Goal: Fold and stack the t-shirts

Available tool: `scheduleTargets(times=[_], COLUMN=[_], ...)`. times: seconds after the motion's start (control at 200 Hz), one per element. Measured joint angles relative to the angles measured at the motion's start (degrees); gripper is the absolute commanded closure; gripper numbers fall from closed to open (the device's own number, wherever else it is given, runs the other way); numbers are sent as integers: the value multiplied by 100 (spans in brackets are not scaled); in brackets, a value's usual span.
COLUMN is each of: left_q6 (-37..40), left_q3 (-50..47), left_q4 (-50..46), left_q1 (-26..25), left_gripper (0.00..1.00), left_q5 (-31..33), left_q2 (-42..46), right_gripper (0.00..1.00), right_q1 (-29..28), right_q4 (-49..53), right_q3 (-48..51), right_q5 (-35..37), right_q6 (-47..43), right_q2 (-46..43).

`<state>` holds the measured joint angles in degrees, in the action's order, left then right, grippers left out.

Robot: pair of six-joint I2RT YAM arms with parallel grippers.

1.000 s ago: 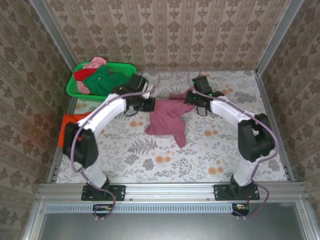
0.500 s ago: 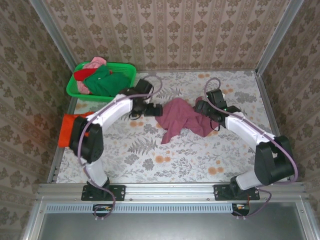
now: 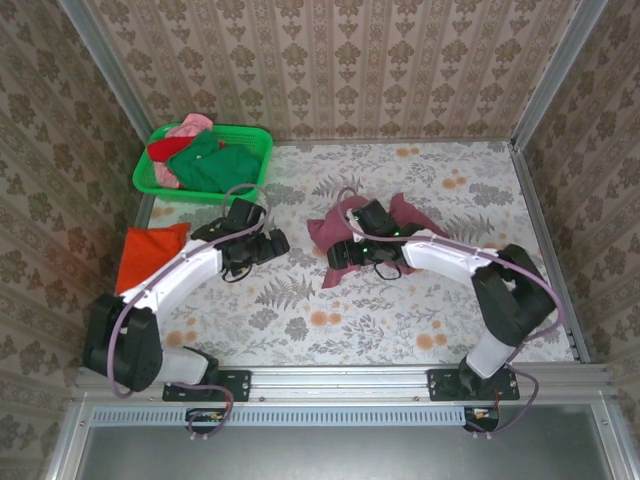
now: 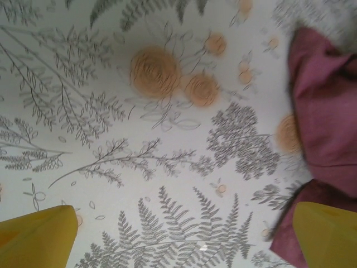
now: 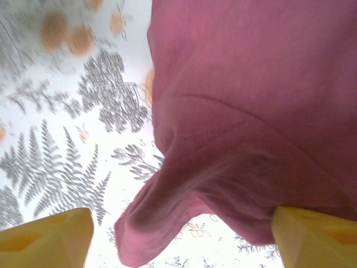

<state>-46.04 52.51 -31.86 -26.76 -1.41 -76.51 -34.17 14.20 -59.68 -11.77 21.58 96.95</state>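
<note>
Maroon shirt [image 3: 325, 232] lies crumpled mid-table [image 3: 330, 312]; right gripper [image 3: 337, 257] is over it, fingers spread and pinching nothing, and left gripper [image 3: 274, 244] is spread wide over bare tabletop just beside the shirt.

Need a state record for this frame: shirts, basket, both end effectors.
maroon shirt: crumpled, unfolded, mid-table
orange-red shirt: lying flat and compact, apparently folded, at the left edge of the table
basket: green plastic, far left corner; holds a green shirt, red shirt and pink shirt
left end effector: open, empty, over bare table beside the maroon shirt
right end effector: open, above the maroon shirt's edge, no grip
status: maroon shirt not yet folded
</note>
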Motion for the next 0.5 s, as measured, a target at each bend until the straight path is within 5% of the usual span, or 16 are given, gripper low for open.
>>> scheduleTargets(times=[0.065, 0.135, 0.18, 0.5], left_q6=[-13, -37, -72, -1434], left_q3=[-17, -96, -190, -1357], left_q4=[142, 361, 553, 2496], left_q1=[33, 111, 164, 160], left_gripper=[0, 0, 0, 0], left_q5=[-7, -44, -72, -350], left_q2=[155, 299, 387, 647], right_gripper=[41, 84, 100, 100], right_q1=[57, 149, 208, 752], right_q4=[76, 127, 127, -811], right_q3=[-164, -411, -555, 138], right_q5=[-234, -518, -673, -2079], right_q6=[46, 111, 133, 684], right_q2=[273, 546, 678, -411])
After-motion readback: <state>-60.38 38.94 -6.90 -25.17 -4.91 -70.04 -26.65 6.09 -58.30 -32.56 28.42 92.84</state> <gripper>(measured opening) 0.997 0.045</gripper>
